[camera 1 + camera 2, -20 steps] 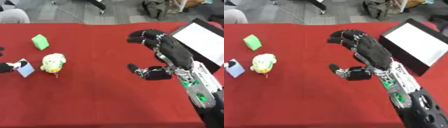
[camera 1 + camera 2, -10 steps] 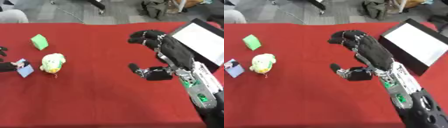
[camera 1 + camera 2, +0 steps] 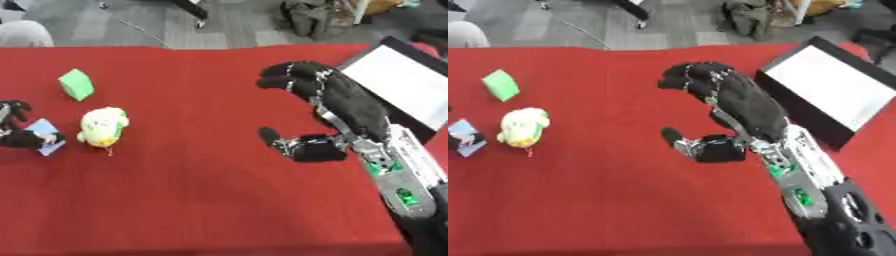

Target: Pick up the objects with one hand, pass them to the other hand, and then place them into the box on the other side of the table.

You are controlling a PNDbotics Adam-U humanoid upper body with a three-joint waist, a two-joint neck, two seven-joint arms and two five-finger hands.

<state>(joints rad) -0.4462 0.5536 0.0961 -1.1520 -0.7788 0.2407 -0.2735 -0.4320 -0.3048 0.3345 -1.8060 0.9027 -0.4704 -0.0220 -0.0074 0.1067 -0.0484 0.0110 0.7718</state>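
Two toys (green block (image 3: 76, 84), yellow plush (image 3: 102, 126)) flank left hand (image 3: 19, 139).

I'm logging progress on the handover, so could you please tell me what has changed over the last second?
The left hand has moved lower. The left hand is at the table's left edge on the small blue item. The right hand hovers unmoved, empty, beside the box. The green block and yellow plush toy lie as before.

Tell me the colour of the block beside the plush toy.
Green; the block shows best in the left eye view, beyond the yellow plush toy.
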